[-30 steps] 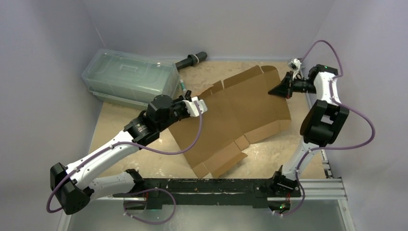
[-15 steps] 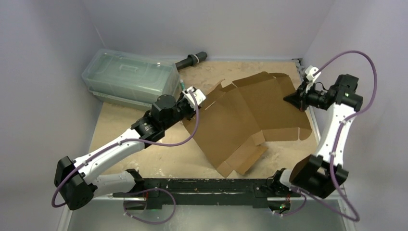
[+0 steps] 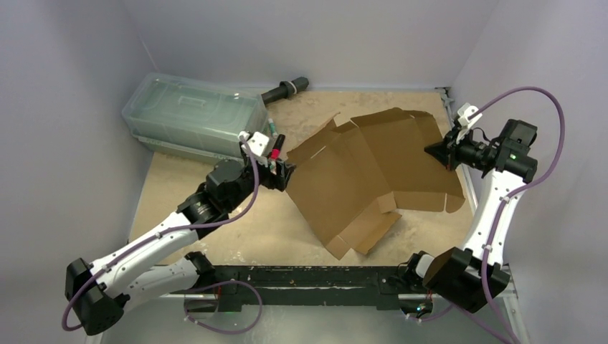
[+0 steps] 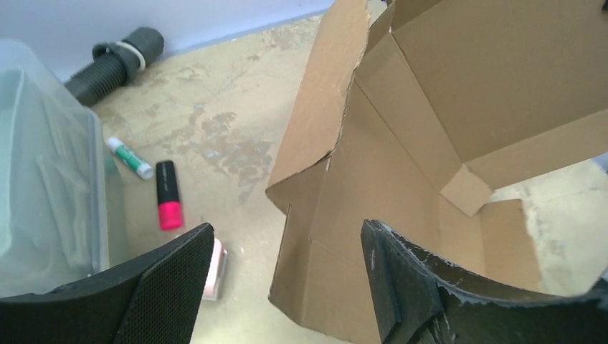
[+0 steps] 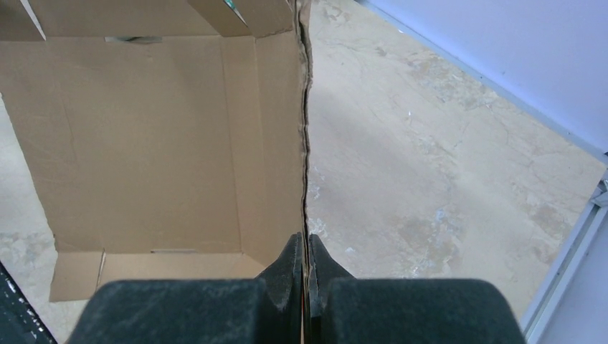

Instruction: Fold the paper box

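Observation:
The paper box (image 3: 373, 172) is a brown die-cut cardboard sheet, partly unfolded and held up off the table at its right edge, its left flaps raised. My right gripper (image 3: 437, 152) is shut on its right edge; in the right wrist view the fingers (image 5: 306, 244) pinch that thin upright edge, with the box panel (image 5: 158, 143) spreading to the left. My left gripper (image 3: 279, 168) stands open just left of the box's left flap. In the left wrist view the wide-apart gripper (image 4: 287, 236) frames the box's near corner (image 4: 401, 165) without touching it.
A clear greenish plastic container (image 3: 193, 115) stands at the back left, with a black cylindrical handle (image 3: 285, 90) behind it. A pink and black marker (image 4: 168, 206), a green and white stick (image 4: 129, 158) and a small pink item (image 4: 217, 269) lie beside the container. Walls close in on all sides.
My left gripper has opened and let go of the box's left edge. The right arm has swung right, dragging the box with it.

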You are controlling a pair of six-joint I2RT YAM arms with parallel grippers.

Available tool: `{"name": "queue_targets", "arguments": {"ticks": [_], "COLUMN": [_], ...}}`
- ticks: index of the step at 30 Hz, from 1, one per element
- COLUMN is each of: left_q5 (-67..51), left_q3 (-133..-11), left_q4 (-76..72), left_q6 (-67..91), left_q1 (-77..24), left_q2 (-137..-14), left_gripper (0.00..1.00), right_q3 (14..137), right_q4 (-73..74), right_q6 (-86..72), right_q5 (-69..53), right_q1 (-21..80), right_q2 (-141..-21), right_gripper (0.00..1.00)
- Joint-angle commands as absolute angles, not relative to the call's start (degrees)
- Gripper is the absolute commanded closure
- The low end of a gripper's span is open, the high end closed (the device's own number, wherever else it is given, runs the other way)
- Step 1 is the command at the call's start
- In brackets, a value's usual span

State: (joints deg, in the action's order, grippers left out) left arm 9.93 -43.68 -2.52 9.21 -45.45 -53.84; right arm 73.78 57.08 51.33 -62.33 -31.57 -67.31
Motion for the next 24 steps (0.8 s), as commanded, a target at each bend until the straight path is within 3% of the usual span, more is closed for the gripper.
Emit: {"name": "queue_targets", "arguments": {"ticks": [1, 8, 16, 24], "left_q5": [11.3, 13.7, 9.2, 4.5], "left_q3": [-39.3, -29.8, -18.9, -13.2], "left_q4": [-0.1, 0.9, -10.8, -24.3], "left_q6": [19.8, 32.2, 47.5, 59.1], "left_q1": [-45.6, -45.6, -45.5, -45.6], "left_q2": [-48.9, -40.7, -36.1, -41.5], "left_gripper": [0.25, 0.18, 0.18, 0.36], "right_q3": [74.3, 75.3, 76.3, 76.5], "right_q4": [57.8, 61.7, 63.5, 62.2], "right_q6": [51.7, 54.6, 54.6, 52.4], "right_q5": [-65.0, -66.5, -64.9, -66.5], "right_q1": [-31.9, -31.8, -31.9, -31.8], "right_q2": [-65.5, -65.5, -65.1, -65.0], "right_gripper": [1.0, 1.0, 1.0, 1.0]}}
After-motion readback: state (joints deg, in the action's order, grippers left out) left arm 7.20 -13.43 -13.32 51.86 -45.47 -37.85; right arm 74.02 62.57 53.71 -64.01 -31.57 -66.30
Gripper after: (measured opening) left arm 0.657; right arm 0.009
